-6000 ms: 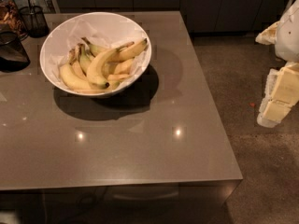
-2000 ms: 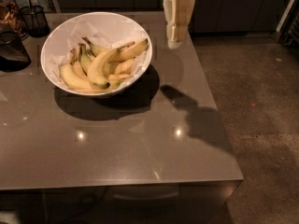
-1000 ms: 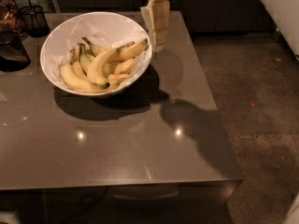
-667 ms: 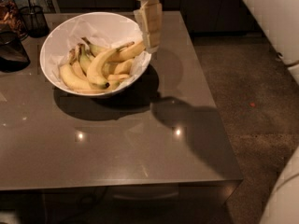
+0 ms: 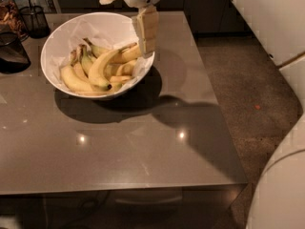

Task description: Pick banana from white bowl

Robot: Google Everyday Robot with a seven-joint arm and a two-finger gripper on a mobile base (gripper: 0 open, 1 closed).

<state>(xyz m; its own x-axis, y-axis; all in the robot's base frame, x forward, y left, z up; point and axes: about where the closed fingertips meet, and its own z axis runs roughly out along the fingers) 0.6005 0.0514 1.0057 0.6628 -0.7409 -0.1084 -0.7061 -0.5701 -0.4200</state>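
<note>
The white bowl (image 5: 56, 38) with crinkled paper lining stands at the table's back left and holds several yellow bananas. The long curved banana (image 5: 101, 67) with a small black tip lies across the middle of the pile, tip toward the front. Shorter bananas lie around it. My gripper (image 5: 147, 32) hangs point-down from the top of the view, over the bowl's right rim, just above the right end of a banana (image 5: 129, 54). It holds nothing that I can see.
A dark wire-mesh cup (image 5: 34, 19) and a dark container (image 5: 10, 51) stand left of the bowl. The grey table (image 5: 143, 147) ends at the right by a speckled floor (image 5: 248, 94). My white body (image 5: 281, 185) fills the lower right corner.
My gripper has swung in from the right, past the table's far edge, and come over the bowl's right rim. The bananas and bowl have not moved.
</note>
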